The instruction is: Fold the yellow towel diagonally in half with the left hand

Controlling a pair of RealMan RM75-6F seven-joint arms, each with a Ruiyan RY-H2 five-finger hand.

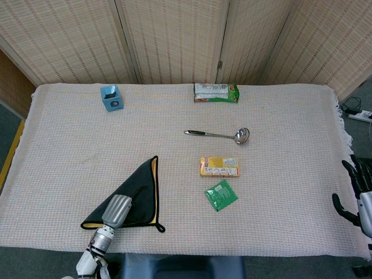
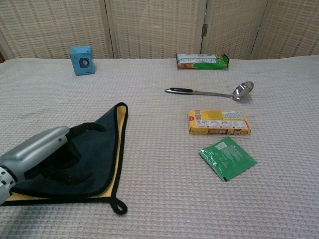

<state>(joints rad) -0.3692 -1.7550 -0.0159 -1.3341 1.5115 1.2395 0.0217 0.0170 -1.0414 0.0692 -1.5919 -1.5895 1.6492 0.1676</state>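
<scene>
The towel [image 1: 142,189] [image 2: 102,149] lies folded into a triangle near the table's front left, dark side up, with a yellow strip showing along its right and front edges. My left hand [image 1: 119,209] [image 2: 47,157] hovers over or rests on the triangle's front part, fingers spread, holding nothing. Whether it touches the cloth I cannot tell. My right hand [image 1: 361,195] hangs off the table's right edge with its fingers apart and empty; the chest view does not show it.
A steel ladle [image 1: 220,135] lies at mid-table, a yellow box [image 1: 220,167] and green sachet [image 1: 221,195] in front of it. A green snack pack [image 1: 216,92] and blue box [image 1: 110,97] stand near the back edge. A loop tag [image 2: 118,205] sticks out at the towel's front corner.
</scene>
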